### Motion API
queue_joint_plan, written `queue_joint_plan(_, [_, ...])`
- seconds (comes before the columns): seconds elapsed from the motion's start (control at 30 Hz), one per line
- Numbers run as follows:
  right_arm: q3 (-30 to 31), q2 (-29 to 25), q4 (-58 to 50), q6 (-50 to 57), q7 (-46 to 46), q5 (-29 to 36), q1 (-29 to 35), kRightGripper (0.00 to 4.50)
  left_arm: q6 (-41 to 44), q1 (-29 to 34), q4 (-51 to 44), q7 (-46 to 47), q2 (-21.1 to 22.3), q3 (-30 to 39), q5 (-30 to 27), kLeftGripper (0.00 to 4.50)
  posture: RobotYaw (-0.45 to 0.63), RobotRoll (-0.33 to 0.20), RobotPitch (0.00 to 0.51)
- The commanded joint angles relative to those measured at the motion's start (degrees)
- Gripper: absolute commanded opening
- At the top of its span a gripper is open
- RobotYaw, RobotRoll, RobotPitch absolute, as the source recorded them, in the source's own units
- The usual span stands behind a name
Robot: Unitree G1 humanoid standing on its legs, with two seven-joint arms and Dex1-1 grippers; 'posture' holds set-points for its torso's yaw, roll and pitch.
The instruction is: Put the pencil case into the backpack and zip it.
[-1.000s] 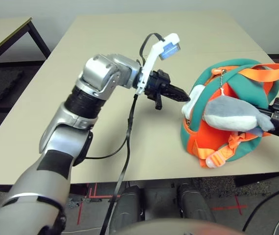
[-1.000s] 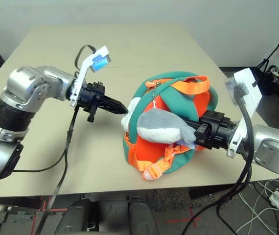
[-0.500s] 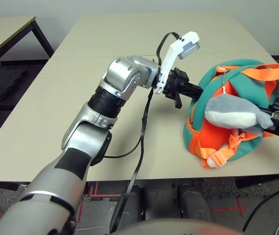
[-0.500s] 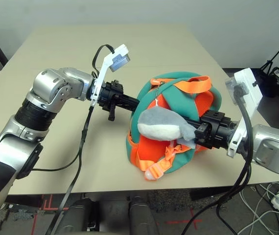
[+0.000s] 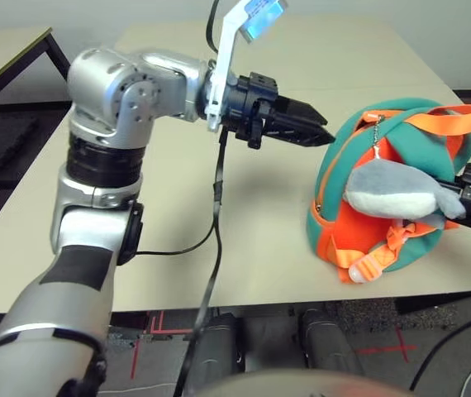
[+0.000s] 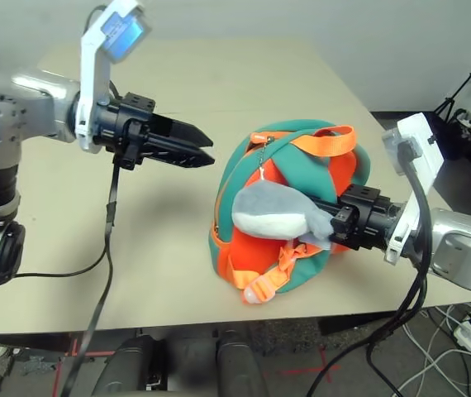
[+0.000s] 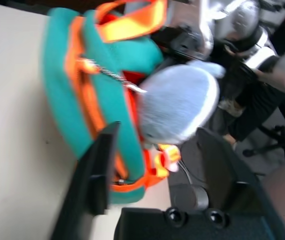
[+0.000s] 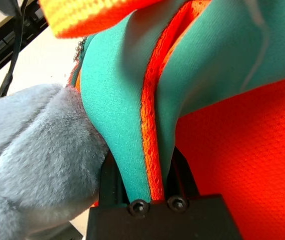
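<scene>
Step in hand, by my read: zipping. White pencil case not visible, likely already inside the small teal-and-orange fabric backpack [image 6: 289, 211], lying on the beige table [image 6: 219, 74].

R gripper [image 8: 141, 186] is clamped on the backpack's teal/orange edge, beside the grey plush fish charm [image 6: 275, 215].

L gripper [image 6: 194, 149] hovers empty, fingers parted, just off the bag, arm raised, pointing at it.

Next: you need to find the zip pull w/ L; can't see it.

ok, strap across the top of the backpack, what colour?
Orange. The strap crosses the teal backpack; the right eye view shows it best.
</scene>
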Motion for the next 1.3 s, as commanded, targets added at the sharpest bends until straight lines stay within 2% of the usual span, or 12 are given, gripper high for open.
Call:
queue_joint_plan(0.03, [2.00, 0.85, 0.65, 0.28, 1.05, -1.81, -1.54, 0.20, -5.36, 1.57, -3.00, -0.54, 0.39, -3.50, 1.96, 4.50, -0.02, 0.000, 0.067])
queue_joint_plan(0.2, [2.84, 1.98, 0.92, 0.60, 1.23, -2.77, -3.13, 0.20, -12.86, 2.70, -4.53, -0.62, 0.92, -7.84, 6.55, 4.50, -0.03, 0.000, 0.059])
queue_joint_plan(0.4, [2.10, 2.31, 0.45, 1.10, 1.05, -2.74, -3.07, 0.20, -15.15, 3.77, -5.68, 1.88, -1.13, -10.04, 8.88, 4.50, -0.05, 0.000, 0.058])
queue_joint_plan(0.63, [1.20, 1.99, 0.06, 1.62, 0.54, -2.06, -2.87, 0.20, -19.42, 5.50, -6.37, 5.64, -3.75, -14.20, 14.53, 4.50, -0.06, 0.000, 0.065])
queue_joint_plan(1.03, [1.72, 1.95, 0.38, 2.13, 0.39, -1.85, -3.87, 0.20, -22.79, 6.66, -6.74, 6.98, -6.62, -14.97, 17.14, 4.50, -0.06, 0.000, 0.073])
queue_joint_plan(1.3, [2.61, 1.74, 1.37, 3.17, 0.65, -1.96, -5.97, 0.20, -24.66, 7.08, -7.10, 6.49, -7.90, -16.52, 18.84, 4.50, -0.06, 0.000, 0.099])
